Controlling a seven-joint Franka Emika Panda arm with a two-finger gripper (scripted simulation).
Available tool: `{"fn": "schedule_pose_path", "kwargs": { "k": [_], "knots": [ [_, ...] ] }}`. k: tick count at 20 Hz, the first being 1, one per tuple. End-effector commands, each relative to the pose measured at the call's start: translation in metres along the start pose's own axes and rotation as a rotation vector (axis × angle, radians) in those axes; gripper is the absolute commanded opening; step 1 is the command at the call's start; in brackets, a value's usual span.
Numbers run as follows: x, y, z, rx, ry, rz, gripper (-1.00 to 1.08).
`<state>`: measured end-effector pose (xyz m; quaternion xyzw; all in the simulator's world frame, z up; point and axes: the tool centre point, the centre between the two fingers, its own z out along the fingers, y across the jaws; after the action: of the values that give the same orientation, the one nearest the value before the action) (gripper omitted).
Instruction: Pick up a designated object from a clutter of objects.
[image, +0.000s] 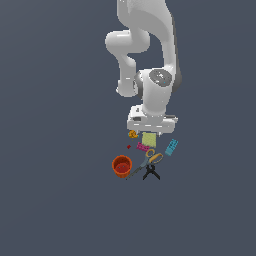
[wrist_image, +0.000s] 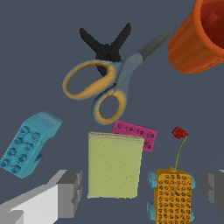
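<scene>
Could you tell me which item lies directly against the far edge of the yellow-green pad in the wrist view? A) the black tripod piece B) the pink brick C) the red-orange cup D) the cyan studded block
B: the pink brick sits right at the yellow-green pad's edge, while the other three lie clearly apart from it.

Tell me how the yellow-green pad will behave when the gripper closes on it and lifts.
The yellow-green pad has a grainy, sponge-like surface, so it will probably squash a little and grip well rather than slip. It lies flat and thin, so it likely weighs little and won't roll. One corner touches or overlaps the pink brick, which may get nudged. The gripper is open around it.
</scene>
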<state>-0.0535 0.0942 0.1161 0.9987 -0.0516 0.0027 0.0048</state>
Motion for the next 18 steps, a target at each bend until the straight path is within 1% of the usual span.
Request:
{"fn": "schedule_pose_path", "kwargs": {
  "k": [1,9,18],
  "knots": [
    [-0.011,-0.006,0.015,0.003,-0.001,0.013,1.0],
    [-0.033,-0.016,0.042,0.008,-0.005,0.035,1.0],
    [-0.035,-0.017,0.048,0.009,-0.007,0.036,1.0]
  ]
}}
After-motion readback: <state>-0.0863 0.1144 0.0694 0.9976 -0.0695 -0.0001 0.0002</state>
